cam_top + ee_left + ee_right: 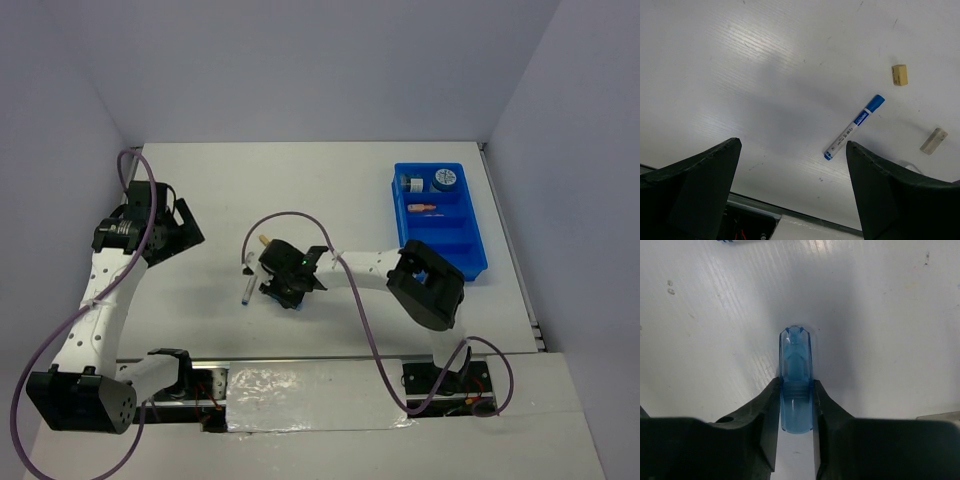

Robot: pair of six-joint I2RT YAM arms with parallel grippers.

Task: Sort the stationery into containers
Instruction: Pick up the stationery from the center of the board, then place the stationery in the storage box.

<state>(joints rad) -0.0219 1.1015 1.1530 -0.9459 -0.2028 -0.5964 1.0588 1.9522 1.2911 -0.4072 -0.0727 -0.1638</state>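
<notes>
White surface [340,190] fills all your views. Your right pincer [796,386] is pinching the blue capsule-shaped piece [796,360] by its near end, and the rounded far end sticks out past the fingertips. Your left pincer [792,144] hangs spread wide above the surface. The white pen with blue cap [854,127] lies beyond it, with the tan stub [899,74] and grey stub [933,140] farther off. The blue tray [445,243] sits well apart at your far right, holding a patterned roll [445,180] and an orange piece [423,208].
</notes>
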